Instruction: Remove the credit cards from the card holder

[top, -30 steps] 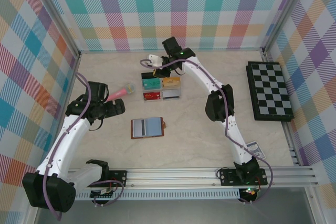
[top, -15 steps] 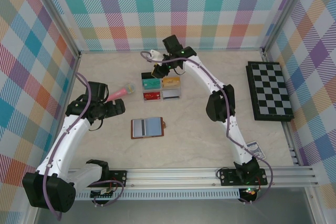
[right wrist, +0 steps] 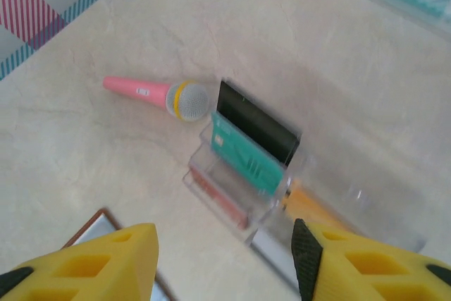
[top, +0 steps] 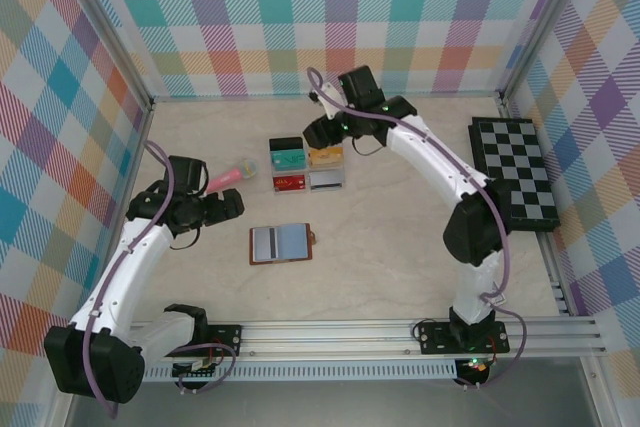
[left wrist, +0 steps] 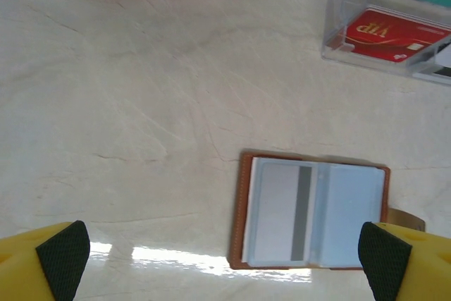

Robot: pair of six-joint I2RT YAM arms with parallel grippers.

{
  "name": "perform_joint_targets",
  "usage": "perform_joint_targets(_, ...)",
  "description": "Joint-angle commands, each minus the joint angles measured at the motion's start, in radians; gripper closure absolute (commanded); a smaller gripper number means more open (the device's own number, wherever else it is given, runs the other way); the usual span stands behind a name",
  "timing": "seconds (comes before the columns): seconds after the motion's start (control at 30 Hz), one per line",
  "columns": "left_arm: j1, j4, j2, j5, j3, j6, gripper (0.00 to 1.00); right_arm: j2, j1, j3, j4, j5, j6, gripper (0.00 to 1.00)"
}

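The brown card holder lies open on the table, a grey-striped card in its left clear pocket. My left gripper hovers over it, open wide and empty; from above this gripper is up and to the left of the holder. Credit cards stand in a clear compartment box: black, teal, red, orange and grey. My right gripper hangs above and behind the box, open, nothing between its fingers.
A pink microphone lies left of the box, close to the left gripper. A black-and-white chessboard sits at the right wall. Plaid walls close in the table on three sides.
My right gripper has opened wider and moved a little to the right, away from the box's back left corner, while its elbow swung out to the right. The left arm has moved slightly to the right.
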Motion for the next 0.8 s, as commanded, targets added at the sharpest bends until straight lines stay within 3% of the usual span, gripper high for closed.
perform_joint_targets(0.0,0.018,0.044,0.018,0.139,-0.034,-0.072,0.01,-0.067,0.037,-0.143,0.076,0.019,0.217,0.44)
perform_joint_targets(0.07,0.018,0.082,0.033,0.191,-0.06,-0.114,0.05,-0.074,0.058,-0.171,0.025,-0.002,0.308,0.45)
perform_joint_targets(0.13,0.018,0.115,0.049,0.23,-0.082,-0.146,0.08,-0.065,0.066,-0.206,0.009,-0.106,0.41,0.49)
perform_joint_targets(0.23,0.016,0.168,0.067,0.268,-0.123,-0.191,0.14,-0.075,0.085,-0.356,0.169,-0.239,0.566,0.5)
perform_joint_targets(0.3,0.016,0.193,0.081,0.287,-0.144,-0.215,0.16,-0.07,0.108,-0.418,0.254,-0.265,0.646,0.5)
perform_joint_targets(0.47,0.011,0.242,0.106,0.301,-0.196,-0.277,0.16,-0.015,0.186,-0.436,0.284,-0.123,0.816,0.51)
perform_joint_targets(0.57,0.006,0.267,0.107,0.3,-0.229,-0.311,0.17,0.042,0.228,-0.418,0.298,-0.101,0.896,0.54)
perform_joint_targets(0.77,-0.018,0.335,0.14,0.317,-0.288,-0.363,0.35,0.157,0.278,-0.336,0.254,-0.113,0.91,0.59)
